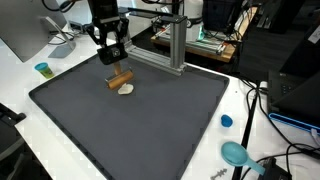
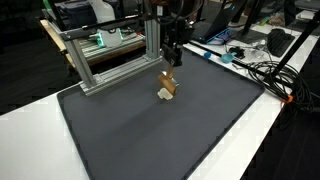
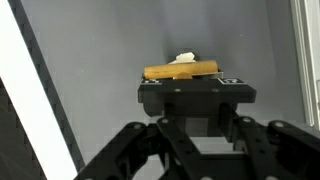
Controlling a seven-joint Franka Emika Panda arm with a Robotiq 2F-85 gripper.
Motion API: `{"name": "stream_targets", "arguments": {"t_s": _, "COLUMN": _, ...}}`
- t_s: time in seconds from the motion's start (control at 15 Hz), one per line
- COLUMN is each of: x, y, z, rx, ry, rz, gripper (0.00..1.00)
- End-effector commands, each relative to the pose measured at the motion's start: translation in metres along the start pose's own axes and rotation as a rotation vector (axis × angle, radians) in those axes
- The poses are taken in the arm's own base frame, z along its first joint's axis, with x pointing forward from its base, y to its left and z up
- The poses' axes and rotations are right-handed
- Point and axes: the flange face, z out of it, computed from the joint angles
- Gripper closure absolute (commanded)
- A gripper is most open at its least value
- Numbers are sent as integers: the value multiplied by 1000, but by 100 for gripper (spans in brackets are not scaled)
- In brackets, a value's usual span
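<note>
Brown wooden roller [image 1: 120,78] is held above the dark mat [image 1: 150,125], over its far part near the aluminium frame [image 1: 176,45]. A small whitish piece [image 1: 126,89] sits right against the roller; we can't tell whether they just touch or overlap. In the wrist view the roller [image 3: 182,71] lies crosswise just past the gripper body, with the whitish piece [image 3: 185,58] peeking out behind it. We see the same pair in an exterior view: roller [image 2: 169,81], pale piece [image 2: 164,95]. The gripper [image 1: 113,54] hangs above the mat, holding the roller. The pincer is closed on the roller. It also shows against the frame [image 2: 110,52] at [image 2: 172,55]. Further out, the mat rests on a white table [image 1: 20,95]. There's a small blue cup [image 1: 42,69] off one mat corner, a blue cap [image 1: 226,121] and a teal scoop-like item [image 1: 236,153] along the other edge, and cables [image 2: 265,72] beyond.
</note>
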Motion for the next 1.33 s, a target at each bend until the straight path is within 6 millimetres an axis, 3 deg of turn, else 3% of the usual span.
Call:
{"name": "stream_targets", "arguments": {"t_s": 0.0, "x": -10, "y": -2, "z": 12, "rx": -27, "ry": -19, "rz": -29, "gripper": 79}}
{"name": "stream_targets", "arguments": {"t_s": 0.47, "x": -6, "y": -23, "z": 41, "rx": -42, "ry": -9, "rz": -54, "gripper": 79}}
{"name": "stream_targets", "arguments": {"t_s": 0.53, "x": -4, "y": -19, "z": 45, "rx": -2, "ry": -23, "rz": -48, "gripper": 54}}
{"name": "stream_targets", "arguments": {"t_s": 0.73, "x": -3, "y": -21, "z": 46, "rx": -14, "ry": -16, "rz": -49, "gripper": 54}}
{"name": "stream_targets", "arguments": {"t_s": 0.8, "x": -2, "y": -22, "z": 46, "rx": -13, "ry": -10, "rz": -57, "gripper": 79}}
{"name": "stream_targets", "arguments": {"t_s": 1.27, "x": 25, "y": -40, "z": 64, "rx": 40, "ry": 56, "rz": -130, "gripper": 79}}
